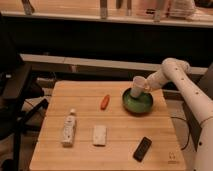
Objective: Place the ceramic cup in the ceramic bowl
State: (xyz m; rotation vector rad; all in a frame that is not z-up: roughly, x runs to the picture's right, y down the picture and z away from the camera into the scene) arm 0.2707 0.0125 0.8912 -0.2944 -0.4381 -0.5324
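Note:
The green ceramic bowl (138, 102) sits on the wooden table (85, 155) at the far right. The cream ceramic cup (137, 86) is held tilted over the bowl. My gripper (143, 88) is at the cup, at the end of the white arm that reaches in from the right, and is shut on the cup. The cup's lower end dips toward the inside of the bowl.
An orange carrot-like item (104, 101) lies left of the bowl. A white labelled bottle (68, 128) lies at the left front, a white block (99, 135) beside it, and a black phone-like object (142, 148) at the front right. A dark chair (15, 95) stands left of the table.

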